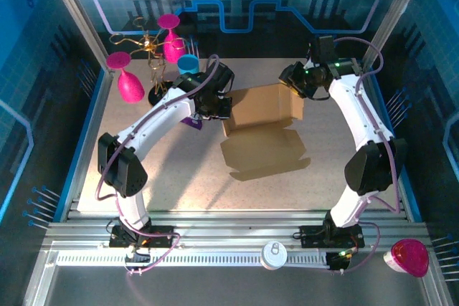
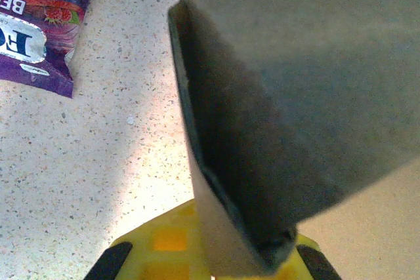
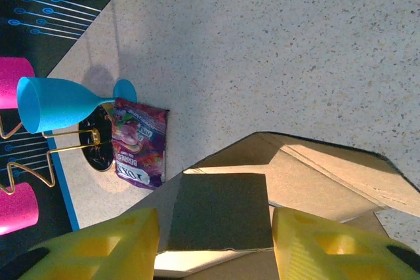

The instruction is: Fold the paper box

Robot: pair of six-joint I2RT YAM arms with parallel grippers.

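While left claw (image 2: 209,257) pinches paper box (image 1: 262,112) at 9 o'clock, right claw (image 3: 215,234) straddles 2 o'clock flap (image 3: 220,211) half-wide; grip unclear.

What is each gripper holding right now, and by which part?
The left gripper is shut on the paper box, pinching a raised panel's edge. The right gripper straddles another flap; whether it grips cannot be told.

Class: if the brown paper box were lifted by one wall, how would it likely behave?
Probably light: the paper box is thin cardboard sheet. Likely floppy at its creases: the lid flap lies flat on the table.
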